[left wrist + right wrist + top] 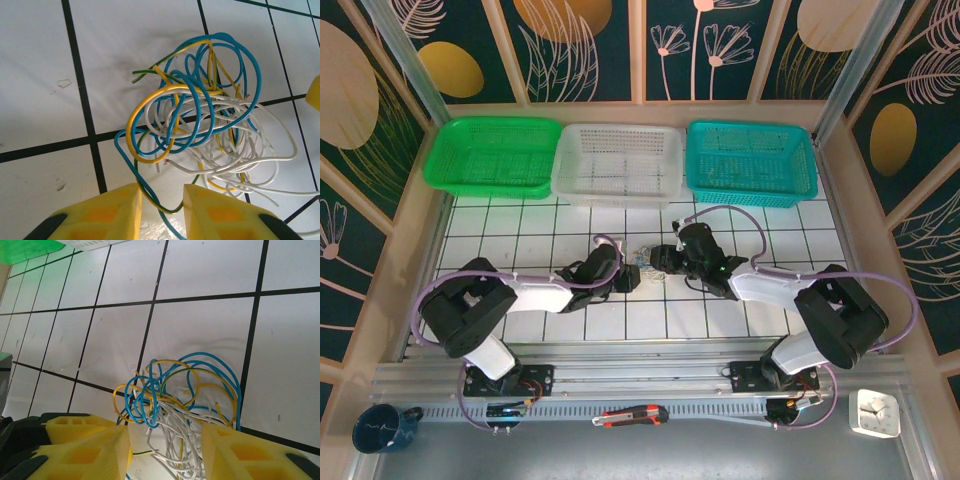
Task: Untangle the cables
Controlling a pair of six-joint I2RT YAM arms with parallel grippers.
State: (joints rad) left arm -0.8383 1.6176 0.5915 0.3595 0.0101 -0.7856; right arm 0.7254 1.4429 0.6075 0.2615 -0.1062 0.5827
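Both hands stand ajar — left hand narrow, right hand wider — cables threading between their fingers.

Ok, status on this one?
Left gripper jaws open at cables edge. Right gripper jaws open, straddling them. Cables tangled. Nothing blocking.

My white bench, ruled with black grid lines, is carrying three baskets along its far edge: a green basket on the left, a white basket in the middle and a teal basket on the right. The cables are lying mid-bench, their blue, yellow and white strands looping through one another.
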